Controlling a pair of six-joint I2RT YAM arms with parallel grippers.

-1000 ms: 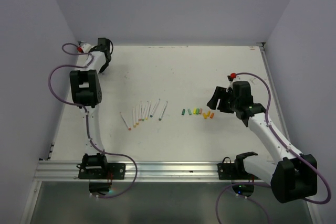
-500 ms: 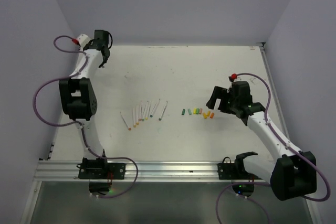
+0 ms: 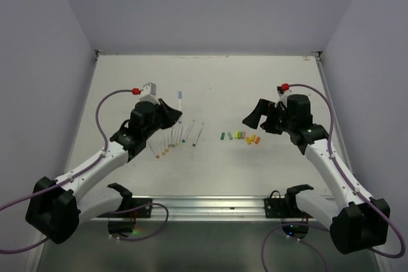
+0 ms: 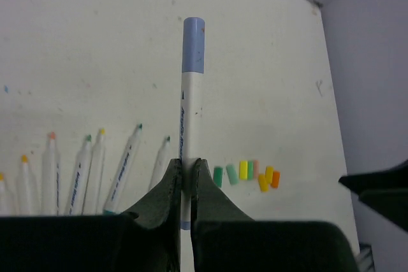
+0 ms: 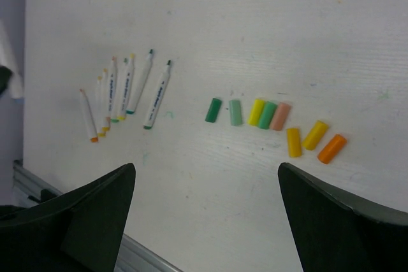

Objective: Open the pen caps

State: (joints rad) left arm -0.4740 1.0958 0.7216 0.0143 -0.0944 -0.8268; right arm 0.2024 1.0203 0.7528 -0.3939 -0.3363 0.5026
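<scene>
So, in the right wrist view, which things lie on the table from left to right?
row of uncapped pens → dark green cap → pale green cap → first yellow cap → mid-green cap → pink cap → second yellow cap → third yellow cap → orange cap

Loose pen caps (image 5: pixel 266 114) lie in a row beside uncapped pens (image 5: pixel 157 94).

Print on each pen (image 4: pixel 189 119) is too blurred to read.
</scene>
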